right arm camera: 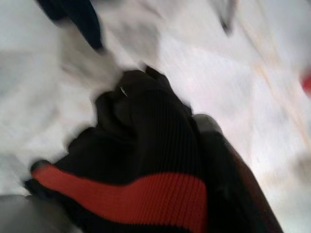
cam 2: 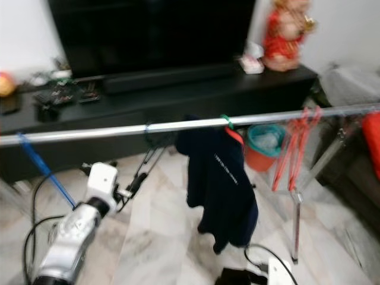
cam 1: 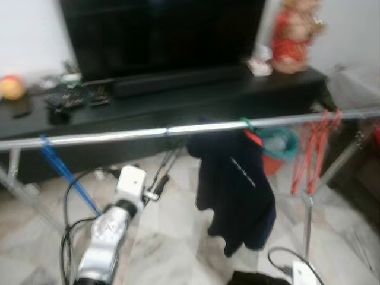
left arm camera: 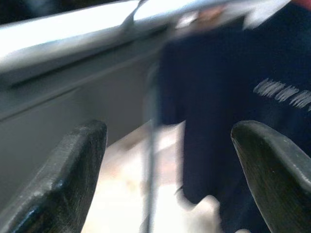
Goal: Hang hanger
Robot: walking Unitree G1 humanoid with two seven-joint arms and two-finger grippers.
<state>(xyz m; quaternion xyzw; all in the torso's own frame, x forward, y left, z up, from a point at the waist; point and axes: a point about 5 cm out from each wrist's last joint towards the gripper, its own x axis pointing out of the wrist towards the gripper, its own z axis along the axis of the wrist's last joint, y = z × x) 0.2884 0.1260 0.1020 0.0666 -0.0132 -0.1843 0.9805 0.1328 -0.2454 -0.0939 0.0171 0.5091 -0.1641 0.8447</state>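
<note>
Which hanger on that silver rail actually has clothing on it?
The green-hooked hanger near the middle of the silver rail: a dark navy garment hangs from it. The blue hanger and the red hangers are bare.

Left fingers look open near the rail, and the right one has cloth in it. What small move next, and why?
Probably draw the left gripper back from the rail: its fingers stand open and empty, and the dark shirt already hangs there on a green-hooked hanger. The right gripper holds a black-and-red garment, likely next to hang.
</note>
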